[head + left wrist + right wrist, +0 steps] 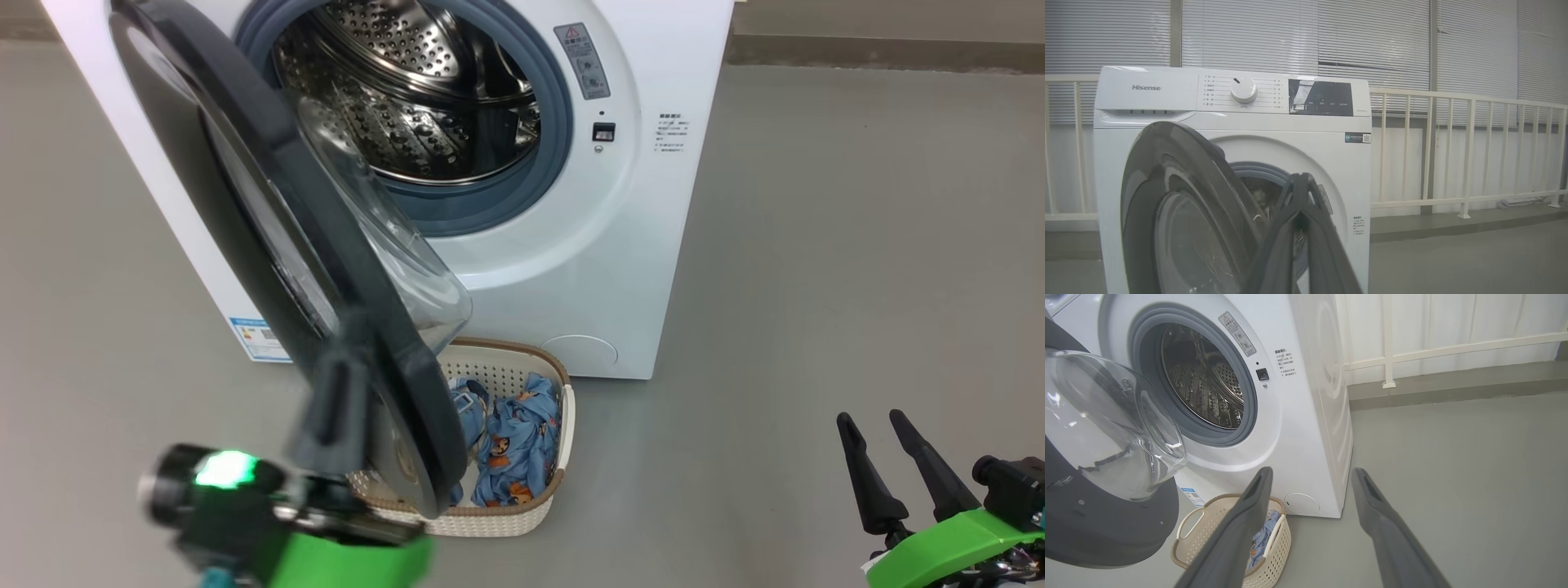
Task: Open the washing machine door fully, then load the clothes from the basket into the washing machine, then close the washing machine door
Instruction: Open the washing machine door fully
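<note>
Grey floor (pixel 816 245) (blinds (pixel 1372 32) behind): left gripper (pixel 1300 179) shut empty by door (pixel 245 163), right gripper (pixel 872 416) spread empty

Washing machine (pixel 1167 102), door (pixel 1180 163) ajar, fingers (pixel 1327 253) together

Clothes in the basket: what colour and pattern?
Light blue clothes printed with orange-brown cartoon figures; head view shows best.

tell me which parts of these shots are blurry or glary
Head view: the left hand is smeared with blur, the washing machine sharp. Left wrist view: that hand's fingers are soft. Right wrist view: glare on the washing machine door glass.
</note>
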Controlling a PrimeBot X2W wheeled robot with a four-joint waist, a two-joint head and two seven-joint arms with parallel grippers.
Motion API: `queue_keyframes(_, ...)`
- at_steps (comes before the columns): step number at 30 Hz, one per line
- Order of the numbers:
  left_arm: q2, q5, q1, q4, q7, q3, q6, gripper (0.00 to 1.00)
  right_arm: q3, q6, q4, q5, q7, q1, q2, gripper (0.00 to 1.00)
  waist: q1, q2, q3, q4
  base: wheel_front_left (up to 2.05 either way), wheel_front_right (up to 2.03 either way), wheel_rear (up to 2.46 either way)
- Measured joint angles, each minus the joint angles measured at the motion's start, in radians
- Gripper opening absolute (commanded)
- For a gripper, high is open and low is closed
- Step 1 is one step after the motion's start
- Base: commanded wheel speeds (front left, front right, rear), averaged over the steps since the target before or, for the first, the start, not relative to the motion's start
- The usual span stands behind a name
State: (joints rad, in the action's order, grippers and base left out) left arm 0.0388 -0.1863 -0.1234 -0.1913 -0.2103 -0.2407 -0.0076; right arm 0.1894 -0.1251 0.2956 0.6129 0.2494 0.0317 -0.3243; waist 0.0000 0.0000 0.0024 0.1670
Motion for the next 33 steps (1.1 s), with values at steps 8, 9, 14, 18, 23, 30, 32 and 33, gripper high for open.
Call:
queue_keyframes(8,0.006,-0.087,-0.026,0.122,0.041,-0.195,0.0,0.0,0.008,0.0,0.001,0.0,0.0,0.001,0.001,1.0,0.0,0.0,0.011,-0.014,0.0,0.0,0.0)
queue_keyframes(9,0.007,-0.096,-0.037,0.148,0.04,-0.21,0.0,0.0,0.009,0.0,0.001,0.0,0.0,0.001,0.001,1.0,0.0,0.0,0.012,-0.015,0.0,0.0,0.0)
queue_keyframes(14,0.006,-0.153,-0.088,0.283,0.012,-0.255,0.01,0.0,0.015,0.0,0.001,0.002,0.0,0.008,0.0,1.0,0.0,0.0,0.02,-0.021,0.0,0.0,0.0)
queue_keyframes(18,0.007,-0.177,-0.121,0.372,-0.008,-0.259,0.023,0.0,0.018,0.0,0.001,0.002,0.0,0.01,-0.001,1.0,0.0,0.0,0.027,-0.026,0.0,0.0,0.0)
queue_keyframes(23,0.006,-0.204,-0.151,0.453,-0.028,-0.258,0.028,0.0,0.017,0.0,0.0,0.002,0.0,0.011,-0.003,1.0,0.0,0.0,0.032,-0.025,0.0,0.0,0.0)
queue_keyframes(30,0.006,-0.218,-0.18,0.523,-0.038,-0.256,0.033,0.0,0.016,0.0,-0.003,0.002,0.0,0.024,-0.011,1.0,0.0,0.0,0.038,-0.018,0.0,0.0,0.0)
queue_keyframes(32,0.006,-0.218,-0.182,0.531,-0.038,-0.252,0.036,0.0,0.015,0.0,-0.004,0.002,0.0,0.024,-0.012,1.0,0.0,0.0,0.038,-0.016,0.0,0.0,0.0)
queue_keyframes(33,0.006,-0.218,-0.182,0.534,-0.038,-0.251,0.036,0.0,0.014,0.0,-0.005,0.002,0.0,0.024,-0.013,1.0,0.0,0.0,0.038,-0.014,0.0,0.0,0.0)
